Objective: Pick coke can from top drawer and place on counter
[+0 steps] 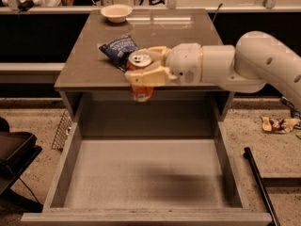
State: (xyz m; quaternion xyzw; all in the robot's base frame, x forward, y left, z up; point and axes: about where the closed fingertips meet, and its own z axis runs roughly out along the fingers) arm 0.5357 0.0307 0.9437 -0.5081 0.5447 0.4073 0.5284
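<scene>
Above the rear of the open top drawer [141, 173], at the front edge of the worktop [178, 32], the coke can [140, 60] is held clear of every surface by the hand [146, 69]. The hand is clamped on the can, with pale fingers [136, 76] wrapped round its middle; only the silver lid and the red lower end are left showing. The pick is judged done: the drawer floor is seen bare, with nothing but a shadow on it, and the can is out and raised to about worktop height. The placing is judged not yet done, since the can's lower end is seen against the thick front edge and not resting on the top. The can is not yet over the worktop but just in front of it. What is left: the can is to be carried inward over the worktop, set down on its base and let go. The can is held upright, its long axis near vertical, lid and pull tab pointed up, base pointed down. A blue chip bag [117, 50] is seen just beside the can on the worktop, so a bare patch to the right is judged the safer spot. A bowl [116, 12] is noted at the far edge, well apart. The arm [235, 65] is reached in from the right.
</scene>
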